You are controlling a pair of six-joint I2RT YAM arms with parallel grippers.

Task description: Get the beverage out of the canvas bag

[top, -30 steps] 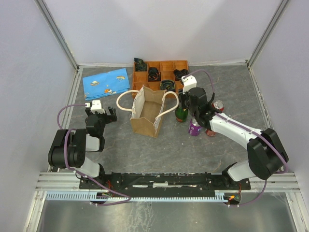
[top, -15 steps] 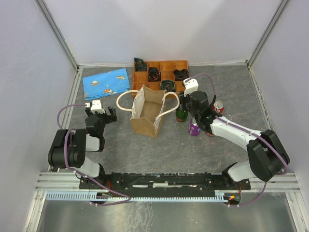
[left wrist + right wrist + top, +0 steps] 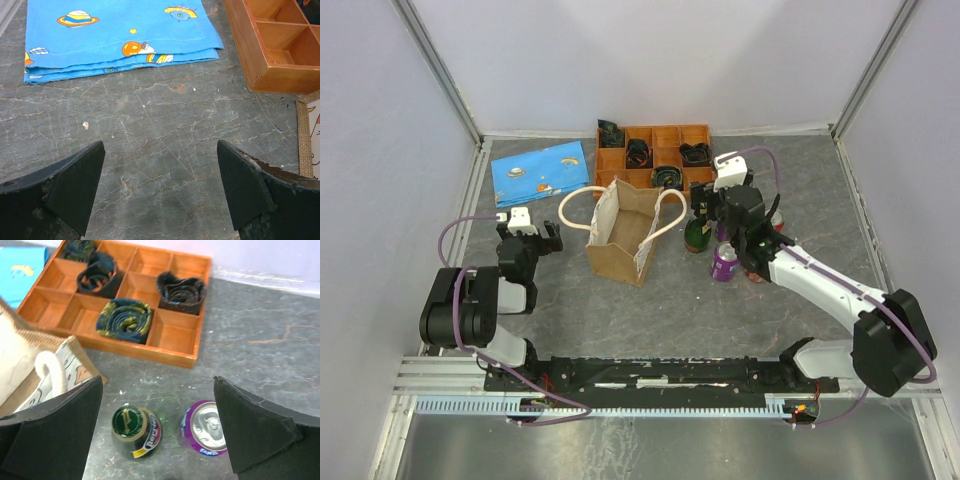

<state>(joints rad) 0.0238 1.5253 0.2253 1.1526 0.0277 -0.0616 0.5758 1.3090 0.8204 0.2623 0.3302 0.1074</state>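
Right end effector (image 3: 157, 384), jaws wide apart, hovers over the green bottle (image 3: 135, 432) and purple can (image 3: 206, 432) standing side by side on the bench (image 3: 720, 310) at the canvas bag's (image 3: 615, 255) three o'clock, where any sideways drift could topple one.

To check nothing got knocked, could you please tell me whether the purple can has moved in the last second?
No; the purple can keeps its place beside the green bottle.

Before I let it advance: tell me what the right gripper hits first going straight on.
The right gripper, open, would probably meet the wooden organizer or the back wall first; depth is unclear.
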